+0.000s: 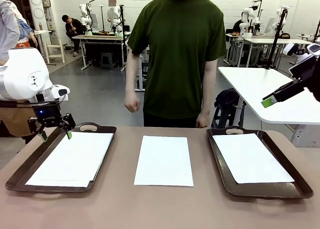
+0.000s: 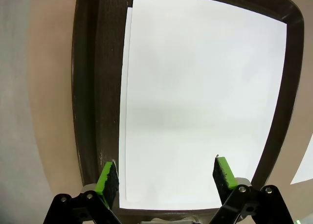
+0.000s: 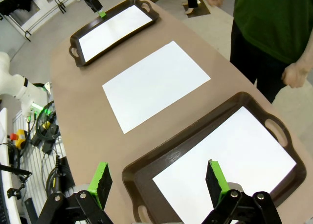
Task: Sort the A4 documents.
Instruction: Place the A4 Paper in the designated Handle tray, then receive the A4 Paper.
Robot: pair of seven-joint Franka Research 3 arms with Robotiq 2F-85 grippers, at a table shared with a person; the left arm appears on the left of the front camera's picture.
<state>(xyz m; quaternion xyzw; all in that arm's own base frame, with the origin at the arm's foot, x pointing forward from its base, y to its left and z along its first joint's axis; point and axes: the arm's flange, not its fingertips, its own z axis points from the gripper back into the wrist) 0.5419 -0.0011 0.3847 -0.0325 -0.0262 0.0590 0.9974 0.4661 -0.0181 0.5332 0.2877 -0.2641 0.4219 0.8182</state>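
Observation:
One white A4 sheet (image 1: 164, 160) lies loose on the table between two dark brown trays; it also shows in the right wrist view (image 3: 155, 83). Stacked sheets (image 1: 72, 158) fill the left tray (image 1: 30, 165), seen close up (image 2: 200, 97) in the left wrist view. Another sheet (image 1: 251, 157) rests in the right tray (image 1: 225, 174), also visible (image 3: 230, 168) from the right wrist. My left gripper (image 1: 55, 135) hovers open over the left tray's sheets, empty. My right gripper (image 1: 268, 101) hangs high at the right, open and empty.
A person in a green shirt (image 1: 177, 54) stands at the far edge with both hands (image 1: 132, 105) down, off the table. A white table (image 1: 280, 96) stands behind on the right. Bare tabletop (image 1: 160, 209) runs along the near edge.

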